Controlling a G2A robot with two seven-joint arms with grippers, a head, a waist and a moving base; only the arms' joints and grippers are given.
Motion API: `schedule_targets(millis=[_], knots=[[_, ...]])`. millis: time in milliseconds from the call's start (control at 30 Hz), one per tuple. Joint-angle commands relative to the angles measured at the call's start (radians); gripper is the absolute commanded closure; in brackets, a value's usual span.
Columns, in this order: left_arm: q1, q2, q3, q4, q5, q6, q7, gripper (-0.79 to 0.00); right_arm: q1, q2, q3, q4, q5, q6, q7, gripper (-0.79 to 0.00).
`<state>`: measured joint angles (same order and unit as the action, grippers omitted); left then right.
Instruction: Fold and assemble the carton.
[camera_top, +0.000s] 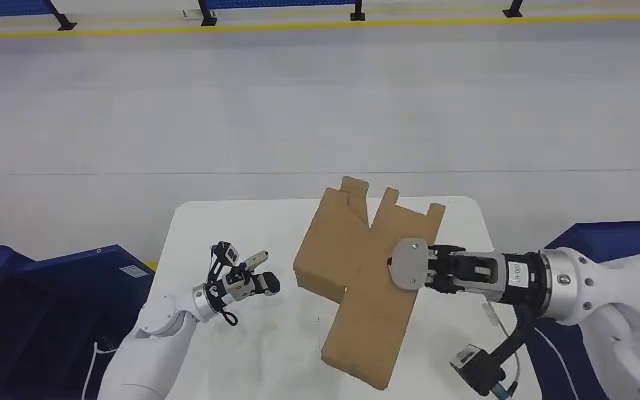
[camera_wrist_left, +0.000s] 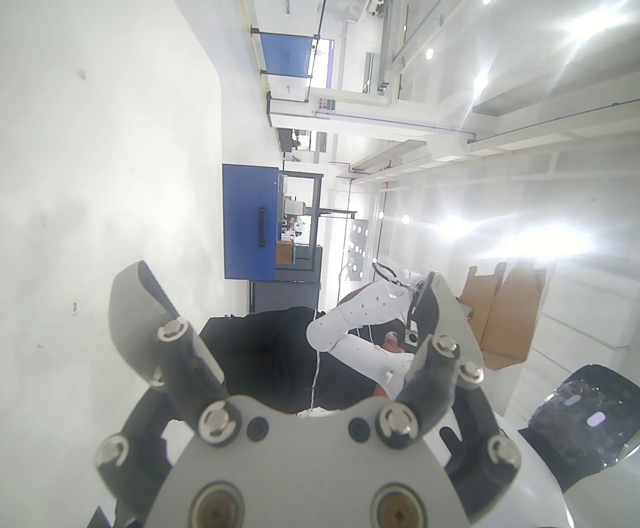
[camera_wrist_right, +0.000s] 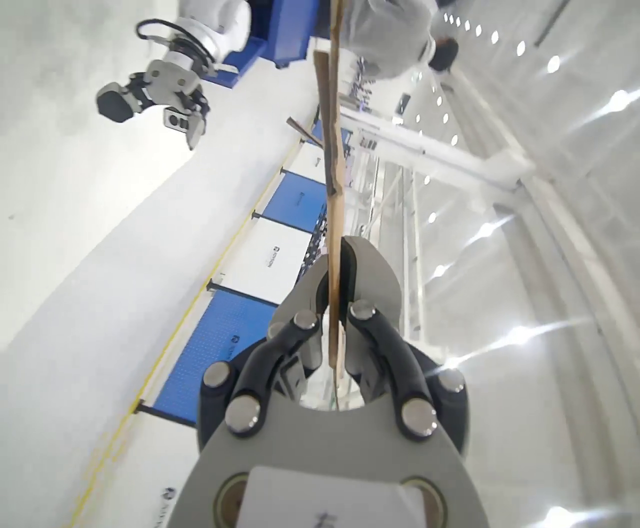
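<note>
A: Where's the carton (camera_top: 365, 300)?

B: Mid-table, right of centre. Flat-packed, not yet squared up. Long axis runs near-to-far, and the far end w/ the tabbed flaps leans a bit right. Can't tell if its near end touches the table (camera_top: 230, 230) or hangs just over it.

A: Who's got it?

B: The right gripper (camera_top: 402, 265). It comes in from the right and is clamped on the carton's right edge abt halfway along. The right wrist view has the board edge-on, pinched between both fingers (camera_wrist_right: 360, 270).

A: And the left gripper (camera_top: 268, 272)?

B: Spread wide, nothing in it. It's over the left side of the table, well apart from the carton, fingers aimed right toward the carton's left panel.

A: So what does the next move turn on?

B: IMO this: the carton lies right of the free gripper, w/ its long side across that gripper's line of approach. The left arm is the spare one and is nearest the left panel's edge. But prob it stays put for now, while the right one carries the carton on to the right. Risk: thin board flexes, and a one-sided pinch may let it swing.
</note>
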<state>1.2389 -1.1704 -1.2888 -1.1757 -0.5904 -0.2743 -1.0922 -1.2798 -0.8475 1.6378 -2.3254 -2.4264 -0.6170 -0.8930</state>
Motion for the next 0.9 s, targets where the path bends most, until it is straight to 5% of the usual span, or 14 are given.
schedule_targets(millis=[0, 167, 633, 767, 867], knots=[[0.0, 0.0, 0.0, 0.0, 0.0, 0.0, 0.0, -0.785, 0.015, -0.007, -0.001, 0.022, 0.127, -0.042, 0.1, 0.0], [0.0, 0.0, 0.0, 0.0, 0.0, 0.0, 0.0, -0.785, 0.051, -0.015, -0.025, 0.061, 0.323, -0.154, 0.248, 0.0], [0.0, 0.0, 0.0, 0.0, 0.0, 0.0, 0.0, -0.785, 0.052, -0.016, -0.017, 0.051, 0.347, -0.128, 0.246, 0.0], [0.0, 0.0, 0.0, 0.0, 0.0, 0.0, 0.0, -0.785, 0.047, -0.025, 0.093, 0.072, 0.631, -0.067, 0.176, 0.0], [0.0, 0.0, 0.0, 0.0, 0.0, 0.0, 0.0, -0.785, 0.053, -0.025, 0.185, 0.125, 0.909, -0.158, 0.16, 0.0]])
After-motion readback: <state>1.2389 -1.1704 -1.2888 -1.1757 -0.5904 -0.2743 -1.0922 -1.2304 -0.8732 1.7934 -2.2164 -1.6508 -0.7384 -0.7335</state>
